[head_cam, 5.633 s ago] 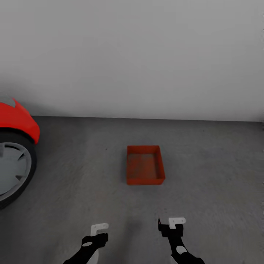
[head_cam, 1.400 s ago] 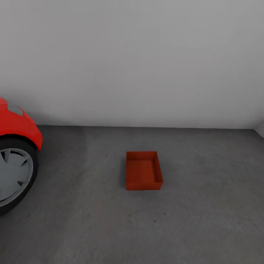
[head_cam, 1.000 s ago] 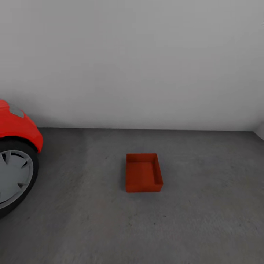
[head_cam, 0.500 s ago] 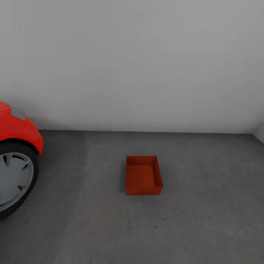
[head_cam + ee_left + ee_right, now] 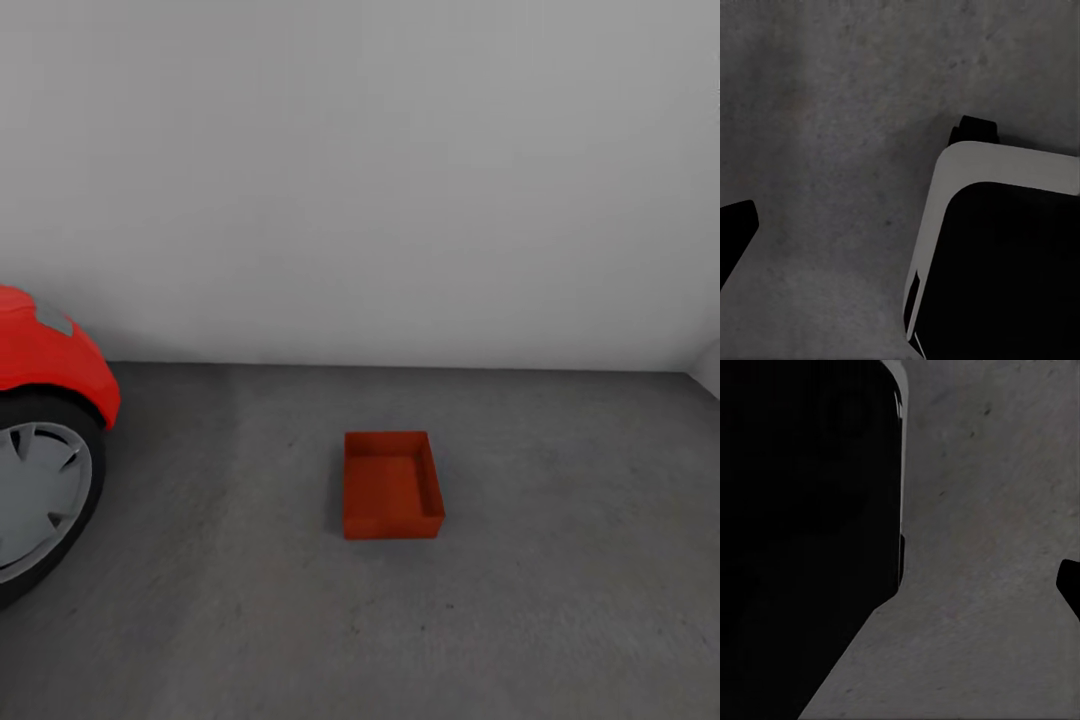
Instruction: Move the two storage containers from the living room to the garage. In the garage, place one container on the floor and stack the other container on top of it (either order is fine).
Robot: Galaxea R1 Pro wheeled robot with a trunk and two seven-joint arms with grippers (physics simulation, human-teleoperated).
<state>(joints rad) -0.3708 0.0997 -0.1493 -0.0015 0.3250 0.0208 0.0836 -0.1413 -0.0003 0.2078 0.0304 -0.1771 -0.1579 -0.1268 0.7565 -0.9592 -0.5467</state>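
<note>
One orange-red open-top storage container [image 5: 392, 484] sits empty on the dark grey concrete floor [image 5: 560, 560] of the garage, a little short of the white wall. Nothing is stacked in or on it. In the left wrist view a black fingertip [image 5: 733, 229] of my left gripper shows over bare concrete. In the right wrist view a black fingertip [image 5: 1069, 585] of my right gripper shows above the same floor. Neither finger touches anything, and how the jaws stand cannot be read.
The red car [image 5: 50, 365] with its grey-spoked wheel [image 5: 35, 500] stands at the left edge. A white wall [image 5: 380, 180] closes the back. My own white-and-black base [image 5: 997, 247] looms beside the left wrist camera, and a dark body part [image 5: 802, 532] beside the right.
The whole head view has drawn back and risen, so the container looks smaller and lower. Both grippers, visible at the bottom 5.6 s ago, have left the head view.
</note>
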